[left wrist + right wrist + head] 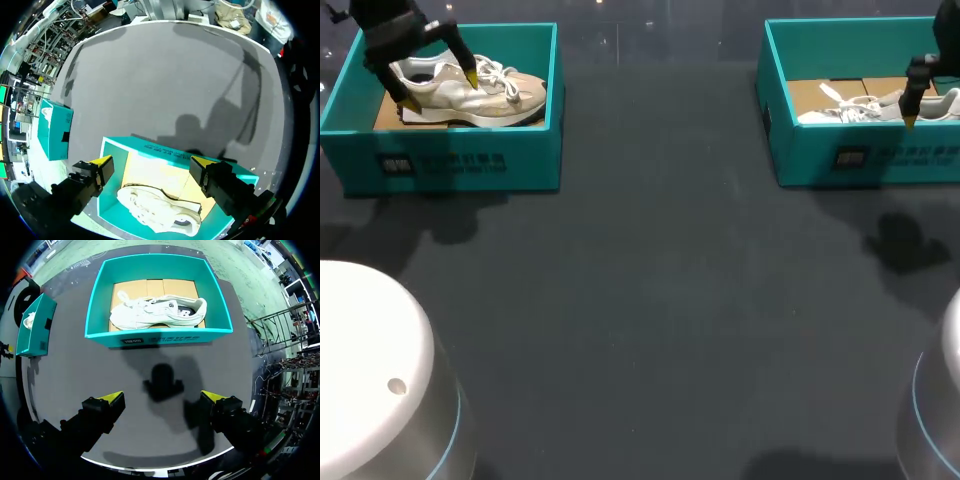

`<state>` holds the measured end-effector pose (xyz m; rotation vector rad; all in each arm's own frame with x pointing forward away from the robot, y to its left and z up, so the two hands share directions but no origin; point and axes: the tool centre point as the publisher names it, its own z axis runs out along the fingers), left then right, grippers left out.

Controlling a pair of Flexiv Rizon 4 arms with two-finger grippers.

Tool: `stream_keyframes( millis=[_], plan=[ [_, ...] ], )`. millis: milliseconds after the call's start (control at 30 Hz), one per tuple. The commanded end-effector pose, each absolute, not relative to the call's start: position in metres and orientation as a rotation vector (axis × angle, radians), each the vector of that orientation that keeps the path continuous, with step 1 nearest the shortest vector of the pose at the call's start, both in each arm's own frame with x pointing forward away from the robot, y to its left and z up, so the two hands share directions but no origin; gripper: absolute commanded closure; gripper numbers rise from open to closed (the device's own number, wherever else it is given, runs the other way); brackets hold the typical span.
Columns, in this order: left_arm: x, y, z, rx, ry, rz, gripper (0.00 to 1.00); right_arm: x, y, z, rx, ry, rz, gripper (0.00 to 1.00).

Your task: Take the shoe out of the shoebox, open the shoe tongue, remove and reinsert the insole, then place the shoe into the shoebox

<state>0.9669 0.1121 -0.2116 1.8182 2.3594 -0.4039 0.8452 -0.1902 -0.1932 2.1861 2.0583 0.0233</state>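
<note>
A dark grey table (650, 280) holds two open teal shoeboxes, well apart at its far corners. The left shoebox (450, 160) contains a cream sneaker (470, 95) standing upright on a brown cardboard liner. The left gripper (150, 161) hangs over this box with its yellow-tipped fingers spread wide and grasping nothing. In the head view one tip is near the heel and the other near the laces. The right shoebox (160, 335) contains a white sneaker (157, 312), also upright, laces toward the table's middle. The right gripper (162, 397) is above the bare table just short of that box, fingers released and wide apart, casting a shadow on the surface.
</note>
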Motion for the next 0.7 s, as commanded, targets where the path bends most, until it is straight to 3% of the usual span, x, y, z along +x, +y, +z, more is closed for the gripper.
stream_keyframes(
  millis=[33, 200, 600, 700],
  plan=[
    [0.972, 0.111, -0.211, 1.843, 2.356, -0.384, 0.0, 0.845, -0.19, -0.193, 2.186, 2.058, 0.024, 0.0],
    [0.975, 0.115, -0.211, 1.919, 2.303, -0.432, 0.0, 0.845, -0.19, -0.193, 2.186, 2.058, 0.024, 0.0],
    [1.079, 0.171, -0.229, 2.579, 1.751, -0.179, 0.0, 0.845, -0.19, -0.193, 2.186, 2.058, 0.024, 0.0],
    [1.097, 0.178, -0.228, 2.546, 1.794, -0.124, 0.0, 0.845, -0.19, -0.193, 2.186, 2.058, 0.024, 0.0]
  ],
)
